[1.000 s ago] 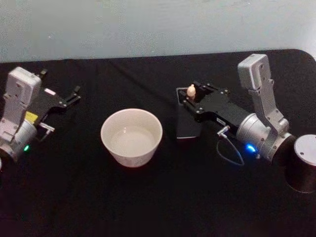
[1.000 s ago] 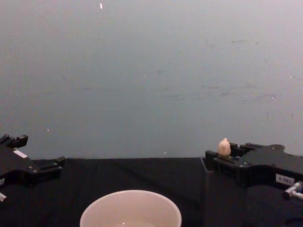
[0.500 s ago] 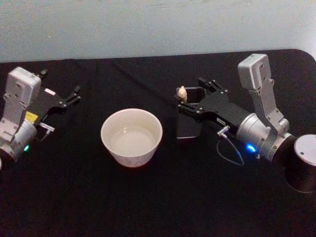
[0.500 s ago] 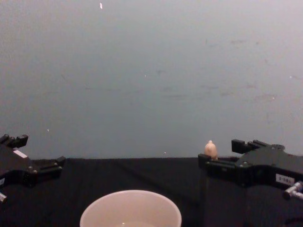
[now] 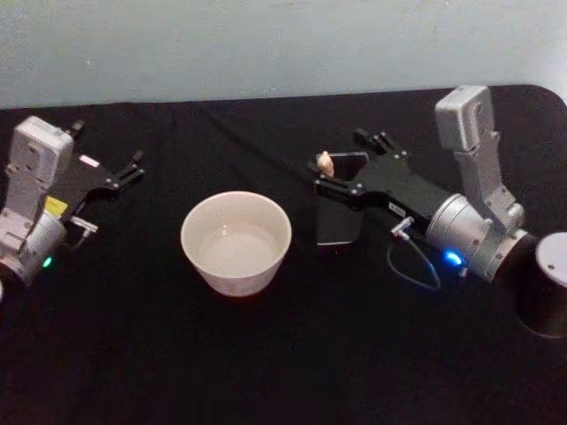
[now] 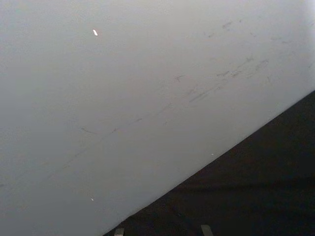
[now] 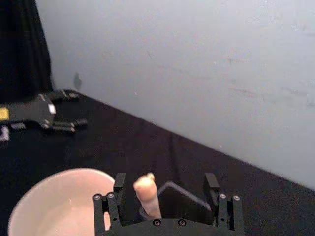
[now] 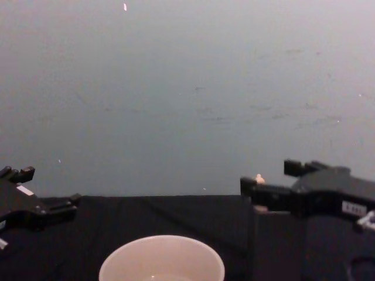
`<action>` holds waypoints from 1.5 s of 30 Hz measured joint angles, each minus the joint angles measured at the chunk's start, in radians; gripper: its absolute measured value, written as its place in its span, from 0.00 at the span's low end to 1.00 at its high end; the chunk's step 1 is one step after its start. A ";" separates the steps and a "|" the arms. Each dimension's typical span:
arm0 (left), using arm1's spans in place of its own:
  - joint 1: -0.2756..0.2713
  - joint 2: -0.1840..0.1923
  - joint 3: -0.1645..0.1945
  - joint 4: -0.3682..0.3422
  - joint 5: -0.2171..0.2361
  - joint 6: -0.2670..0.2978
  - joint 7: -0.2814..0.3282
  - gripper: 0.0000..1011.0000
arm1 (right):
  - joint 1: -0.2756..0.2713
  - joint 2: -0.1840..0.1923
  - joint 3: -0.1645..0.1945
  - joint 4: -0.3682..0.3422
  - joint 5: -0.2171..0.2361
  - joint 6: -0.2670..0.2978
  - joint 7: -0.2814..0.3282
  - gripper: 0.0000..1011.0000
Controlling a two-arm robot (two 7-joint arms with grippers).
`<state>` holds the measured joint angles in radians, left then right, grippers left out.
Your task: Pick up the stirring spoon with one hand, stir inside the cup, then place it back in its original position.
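Observation:
The stirring spoon (image 5: 325, 163) stands in a dark square holder (image 5: 339, 212), with only its pale knobbed handle (image 7: 146, 191) showing. My right gripper (image 5: 344, 159) is open around that handle. The knob (image 8: 259, 178) sits close to the finger on the cup's side and well clear of the other. The cream-white cup (image 5: 236, 243) stands left of the holder near the table's middle and also shows in the right wrist view (image 7: 59, 201) and the chest view (image 8: 161, 257). My left gripper (image 5: 108, 148) is parked open at the far left, holding nothing.
The dark cylinder (image 5: 547, 292) at the right edge is part of my right arm. A black cloth covers the table (image 5: 283, 354), and a pale wall rises just behind its far edge. The left gripper (image 7: 76, 109) lies beyond the cup in the right wrist view.
My right gripper went from shut on the spoon's knob to open. It has since shifted slightly, and the knob now lies near one finger. The left arm has not moved.

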<state>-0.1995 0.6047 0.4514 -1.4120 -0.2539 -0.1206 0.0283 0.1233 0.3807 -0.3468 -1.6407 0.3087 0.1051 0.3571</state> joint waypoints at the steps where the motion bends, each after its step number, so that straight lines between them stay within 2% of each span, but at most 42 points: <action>1: 0.000 0.000 0.000 0.000 0.000 0.000 0.000 0.99 | 0.000 0.001 0.002 -0.004 0.005 -0.002 0.004 0.99; 6: 0.000 0.000 0.000 0.000 0.000 0.000 0.000 0.99 | 0.001 0.002 0.022 -0.034 0.044 -0.019 0.019 0.99; 8: 0.000 0.000 0.000 0.000 0.000 0.000 0.000 0.99 | 0.006 -0.007 0.044 -0.044 0.059 -0.032 -0.002 0.99; 9: 0.000 0.000 0.000 0.000 0.000 0.000 0.000 0.99 | 0.006 -0.007 0.044 -0.044 0.059 -0.032 -0.002 0.99; 11: 0.000 0.000 0.000 0.000 0.000 0.000 0.000 0.99 | 0.015 -0.024 0.068 -0.039 0.054 -0.044 -0.053 0.99; 14: 0.000 0.000 0.000 0.000 0.000 0.000 0.000 0.99 | 0.022 -0.041 0.084 -0.022 0.029 -0.051 -0.102 0.99; 15: 0.000 0.000 0.000 0.000 0.000 0.000 0.000 0.99 | 0.027 -0.055 0.093 -0.006 0.002 -0.058 -0.143 0.99; 19: 0.000 0.000 0.000 0.000 0.000 0.000 0.000 0.99 | 0.037 -0.082 0.107 0.051 -0.066 -0.069 -0.225 0.99; 25: 0.000 0.000 0.000 0.000 0.000 0.000 0.000 0.99 | 0.038 -0.107 0.106 0.139 -0.150 -0.067 -0.297 0.99; 37: 0.000 0.000 0.000 0.000 0.000 0.000 0.000 0.99 | 0.031 -0.121 0.088 0.219 -0.215 -0.020 -0.294 0.99; 45: 0.000 0.000 0.000 0.000 0.000 0.000 0.000 0.99 | 0.031 -0.121 0.088 0.220 -0.217 -0.019 -0.291 0.99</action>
<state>-0.1995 0.6047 0.4514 -1.4120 -0.2539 -0.1205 0.0283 0.1546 0.2601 -0.2592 -1.4210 0.0921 0.0864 0.0658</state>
